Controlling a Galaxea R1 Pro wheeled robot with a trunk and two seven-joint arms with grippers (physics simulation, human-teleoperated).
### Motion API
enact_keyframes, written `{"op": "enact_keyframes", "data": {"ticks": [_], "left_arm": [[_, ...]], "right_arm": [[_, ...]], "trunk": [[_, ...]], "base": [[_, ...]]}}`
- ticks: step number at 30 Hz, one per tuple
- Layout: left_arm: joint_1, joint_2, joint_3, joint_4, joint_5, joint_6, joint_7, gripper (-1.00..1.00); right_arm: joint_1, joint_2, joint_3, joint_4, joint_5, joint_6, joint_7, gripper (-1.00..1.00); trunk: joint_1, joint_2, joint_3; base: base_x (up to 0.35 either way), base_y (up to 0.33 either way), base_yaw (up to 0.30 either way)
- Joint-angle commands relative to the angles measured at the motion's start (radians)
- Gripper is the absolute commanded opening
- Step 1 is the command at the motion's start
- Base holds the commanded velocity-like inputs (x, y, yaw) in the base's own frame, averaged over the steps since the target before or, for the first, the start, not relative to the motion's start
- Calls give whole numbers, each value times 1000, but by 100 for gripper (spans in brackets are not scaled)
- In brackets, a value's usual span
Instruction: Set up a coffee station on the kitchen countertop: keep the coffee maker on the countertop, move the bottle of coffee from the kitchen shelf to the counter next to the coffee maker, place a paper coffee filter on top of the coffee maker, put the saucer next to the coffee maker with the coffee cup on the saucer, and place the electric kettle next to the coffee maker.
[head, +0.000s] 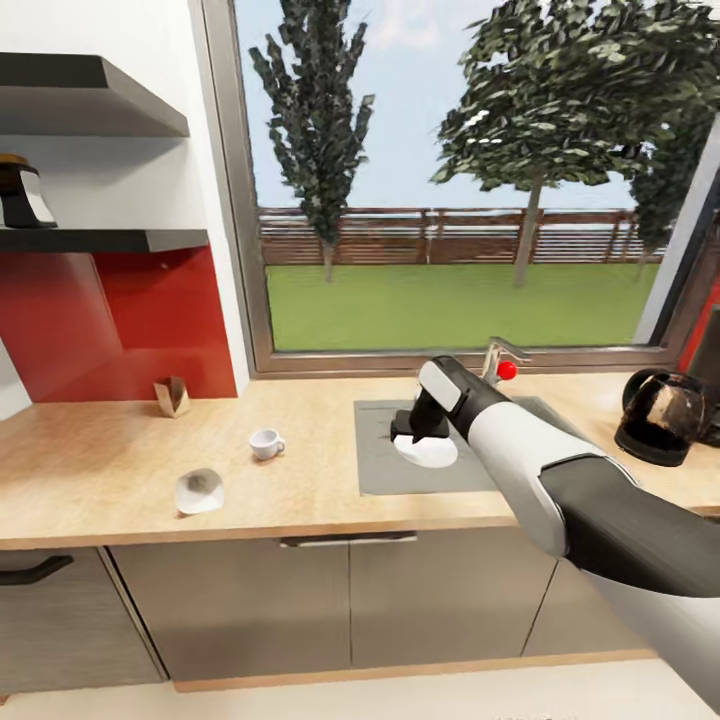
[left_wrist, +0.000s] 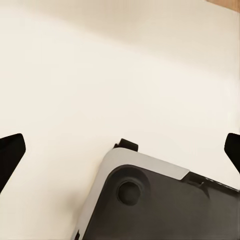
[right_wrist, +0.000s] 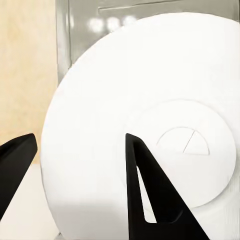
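Observation:
The white saucer lies over the grey sink, and my right gripper is at its rim. In the right wrist view the saucer is very close. One finger stands just outside its rim and the other over its face, half apart. Whether they hold it is unclear. The coffee cup and the paper coffee filter sit on the countertop to the left. The electric kettle stands at the right, the coffee maker cut off behind it. The bottle of coffee is on the kitchen shelf. My left gripper is open and empty.
A faucet with a red knob rises behind the sink. A small brown folded thing stands by the red backsplash. A thicker shelf hangs above the thin one. A wide window backs the counter. Below my left gripper are pale floor and the robot's base.

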Motion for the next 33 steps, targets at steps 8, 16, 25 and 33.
{"op": "enact_keyframes", "data": {"ticks": [8, 16, 25, 33], "left_arm": [[0, 0, 3, 0, 2, -4, -1, 100], [0, -1, 3, 0, 2, -4, -1, 100], [0, -3, 3, 0, 3, -3, -1, 100], [0, -5, 3, 0, 2, -3, -1, 100]], "right_arm": [[-1, -42, 6, 49, -12, 2, -6, -100], [-1, -87, 6, 115, -12, -7, 2, -100], [-1, -225, 6, 215, -11, -60, 115, -100], [-1, -273, 6, 221, -11, -62, 124, -100]], "trunk": [[0, -1, 9], [0, -1, 20], [0, -1, 33], [0, -1, 45]], "base": [[0, 0, -197], [0, 0, -166], [0, 0, -140], [0, 0, -108]]}}
